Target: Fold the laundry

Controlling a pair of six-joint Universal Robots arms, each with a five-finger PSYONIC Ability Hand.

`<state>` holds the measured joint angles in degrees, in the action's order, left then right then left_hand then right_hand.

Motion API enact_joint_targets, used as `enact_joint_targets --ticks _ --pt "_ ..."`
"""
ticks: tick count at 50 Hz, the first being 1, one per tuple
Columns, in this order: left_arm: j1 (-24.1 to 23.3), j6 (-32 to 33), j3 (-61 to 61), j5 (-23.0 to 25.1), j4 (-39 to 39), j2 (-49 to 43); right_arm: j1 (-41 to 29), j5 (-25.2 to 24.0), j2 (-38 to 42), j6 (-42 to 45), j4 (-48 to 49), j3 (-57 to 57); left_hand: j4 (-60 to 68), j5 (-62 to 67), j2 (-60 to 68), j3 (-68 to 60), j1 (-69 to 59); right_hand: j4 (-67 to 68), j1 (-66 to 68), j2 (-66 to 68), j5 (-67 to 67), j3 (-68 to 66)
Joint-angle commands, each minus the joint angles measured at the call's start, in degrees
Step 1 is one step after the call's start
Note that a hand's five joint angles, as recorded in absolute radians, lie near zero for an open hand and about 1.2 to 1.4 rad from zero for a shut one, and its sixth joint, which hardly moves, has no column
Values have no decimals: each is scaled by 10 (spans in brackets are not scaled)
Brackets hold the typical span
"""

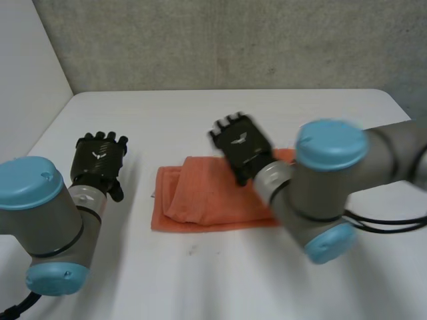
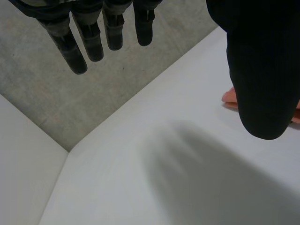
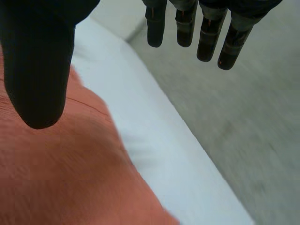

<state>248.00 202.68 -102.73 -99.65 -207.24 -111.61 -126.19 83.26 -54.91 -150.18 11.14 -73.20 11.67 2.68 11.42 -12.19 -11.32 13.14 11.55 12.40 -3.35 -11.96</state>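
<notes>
Here the orange cloth (image 1: 203, 197) lies folded near the middle of the tabletop (image 1: 200, 113). Its long sides run parallel to the near edge, a soft fold stands up along its left end, and its right end is hidden behind the right arm (image 1: 327, 187).

The right hand (image 1: 241, 148) is over the cloth's far edge, towards its right end. Its fingers (image 3: 187, 28) are straight and a little apart, pointing to the tabletop's far edge, and the thumb (image 3: 37, 61) hangs above the cloth. It grasps nothing; whether the palm touches the cloth I cannot tell.

The left hand (image 1: 100, 163) is well apart from the cloth, above bare tabletop towards the left edge. Its fingers (image 2: 93, 37) are straight and spread, and it holds nothing. In the left wrist view a bit of the cloth shows past its thumb (image 2: 262, 75).

A grey concrete wall (image 1: 233, 40) rises behind the far edge.
</notes>
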Motion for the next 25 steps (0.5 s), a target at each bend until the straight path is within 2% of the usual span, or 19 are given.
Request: enact_joint_targets --ticks 1,2,5,9,10,14,16,17,18,21,25 --pt "-21 0 3 2 0 0 113 -10 -60 -103 -41 -112 -17 -27 -14 22 13 -31 -15 -24 34 20" --pt "-29 -1 7 4 0 0 144 -25 -63 -103 -46 -148 -17 -27 -14 22 13 -31 -15 -24 34 20" --pt "-45 -1 14 14 -1 -4 174 -43 -62 -102 -46 -179 -15 -25 -12 20 11 -31 -15 -24 34 20" --pt "-59 0 27 27 0 -7 221 -78 -59 -101 -36 -212 -13 -23 -10 18 9 60 76 67 -58 -72" --pt "-66 0 32 31 0 -9 233 -86 -57 -101 -28 -218 -13 -23 -10 18 9 155 171 163 -153 -167" --pt "-78 -1 40 33 0 -11 246 -105 -41 -103 -12 -223 -13 -23 -10 18 9 378 393 385 -375 -389" --pt "-81 -2 38 31 1 -11 247 -106 -25 -100 -14 -219 -13 -23 -10 18 9 438 454 446 -436 -450" --pt "-81 -2 35 31 1 -10 246 -103 -18 -100 -14 -215 -15 -25 -12 20 11 519 535 526 -517 -531" --pt "-80 -2 32 31 1 -9 246 -104 -10 -100 -7 -214 -15 -25 -12 20 11 667 683 675 -665 -679" --pt "-79 -3 27 31 1 -6 246 -102 -14 -99 6 -208 -15 -25 -12 20 11 669 685 676 -666 -680" --pt "-74 -4 22 30 0 -3 238 -92 -64 -99 35 -174 -15 -25 -12 20 11 669 685 676 -666 -680"
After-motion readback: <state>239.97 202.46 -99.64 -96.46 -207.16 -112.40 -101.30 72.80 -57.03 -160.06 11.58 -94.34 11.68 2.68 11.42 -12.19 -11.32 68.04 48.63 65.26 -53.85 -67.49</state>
